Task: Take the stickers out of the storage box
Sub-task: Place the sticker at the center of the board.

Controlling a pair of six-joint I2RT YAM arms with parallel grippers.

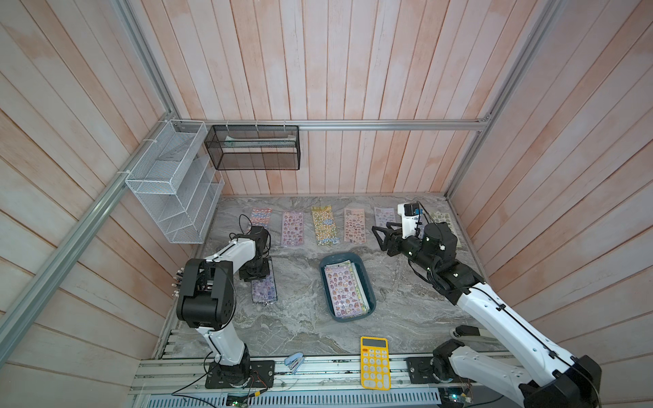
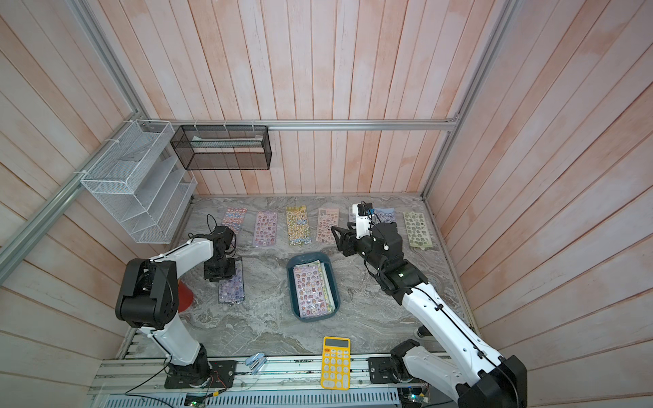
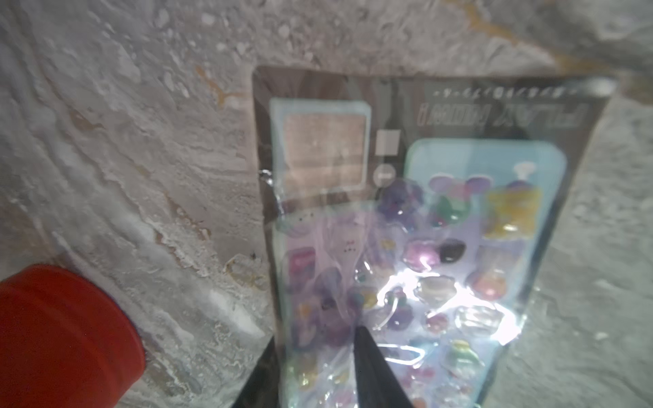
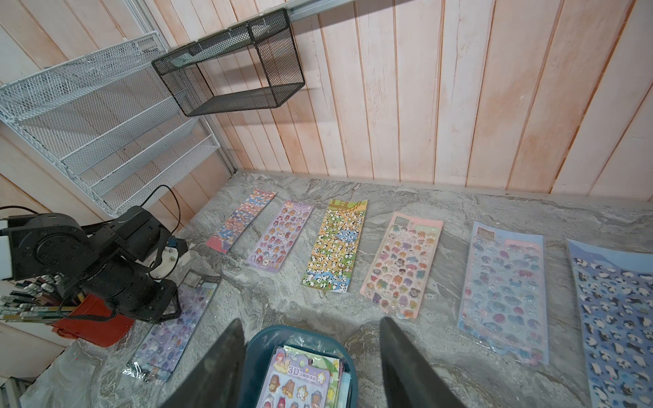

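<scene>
Right wrist view: right claw wide apart, empty, above the box
Left claw: a little apart
Stickers: light, bendy, slippery — pinch a short end

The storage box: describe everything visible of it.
The storage box is a shallow dark teal tray, plastic by its look, rectangular with rounded corners. It lies flat, slightly askew, on the grey marbled table, holding a stack of stickers, the top sheet lilac with cartoon figures. The open right gripper hangs apart from it, past its far end.
</scene>
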